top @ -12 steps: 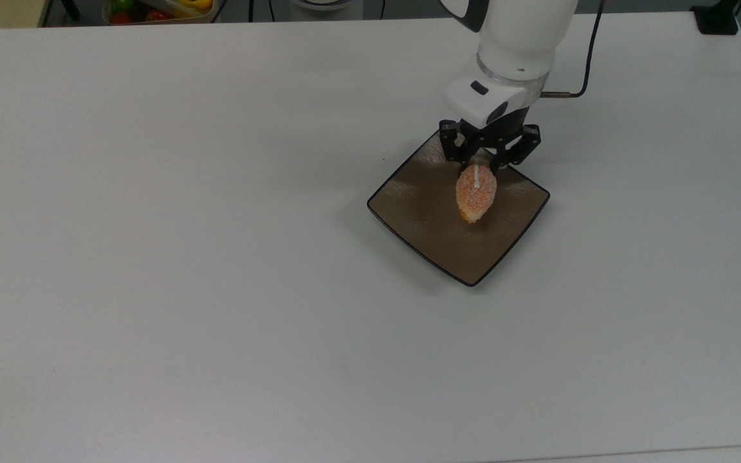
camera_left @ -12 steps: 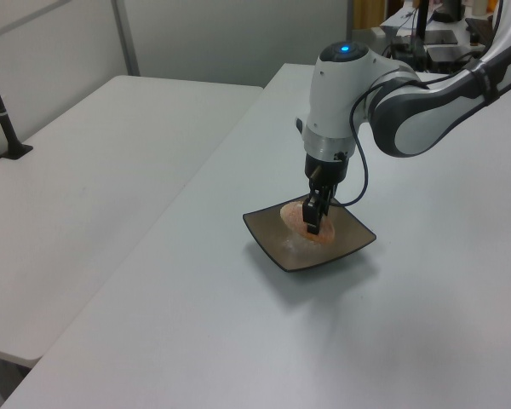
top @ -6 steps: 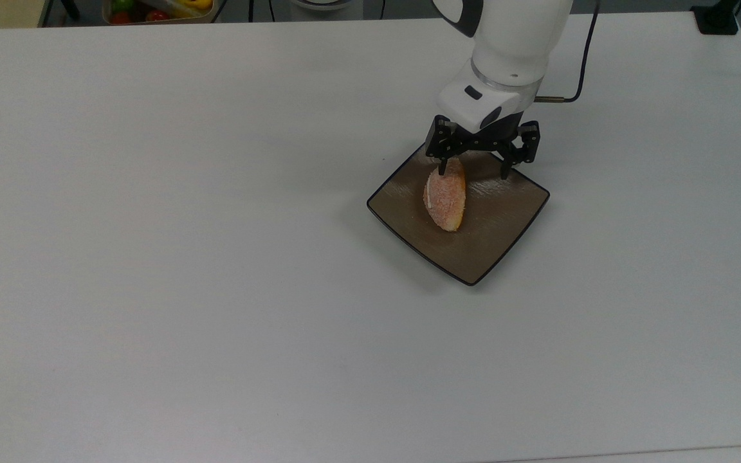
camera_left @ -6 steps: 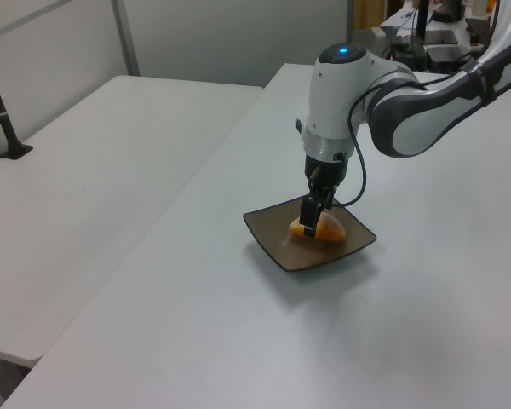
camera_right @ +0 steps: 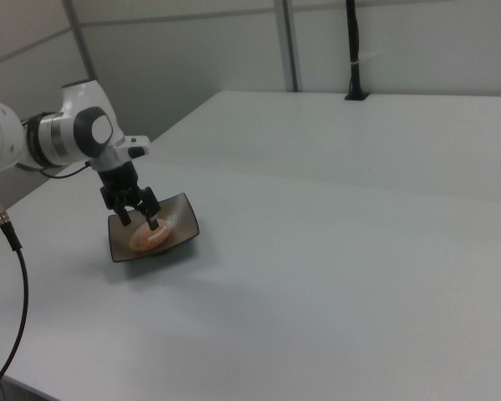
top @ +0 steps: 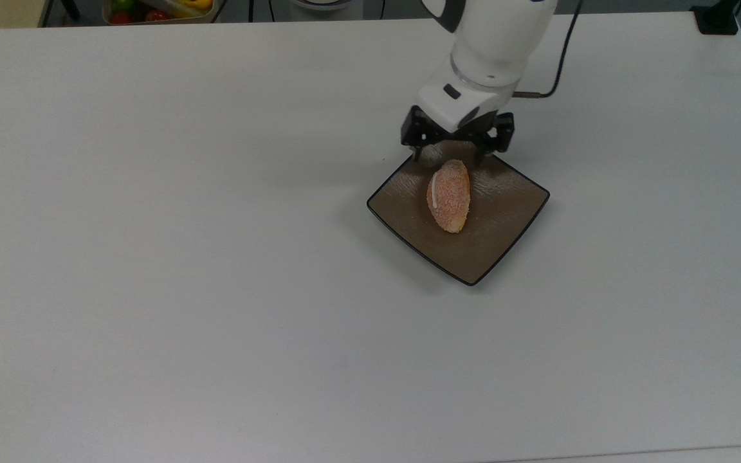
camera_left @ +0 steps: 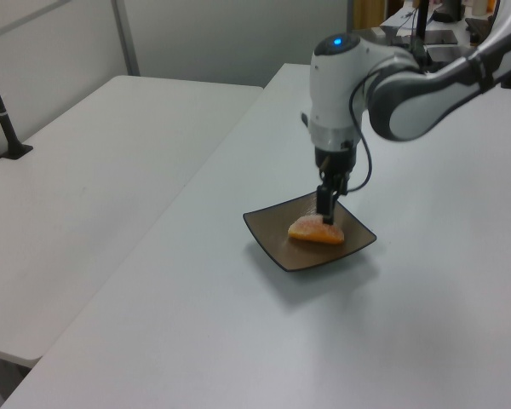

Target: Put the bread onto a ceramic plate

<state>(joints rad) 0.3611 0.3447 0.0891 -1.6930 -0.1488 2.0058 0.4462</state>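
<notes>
Gripper [top: 451,153] spread wide, empty, above the plate's [top: 502,235] far corner in the top view. Bread [top: 449,195] lies loose on the plate, near centre. Risk: a fingertip sits close over the bread's end; dipping or swinging low could clip it or tip the plate. Table [top: 184,257] open all round; straight up looks safest.

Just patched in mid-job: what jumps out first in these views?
The orange-pink bread lies on the square brown ceramic plate, the only bright thing on the bare white table. The open gripper hangs just above the plate's far corner in the top view, clear of the bread.
</notes>
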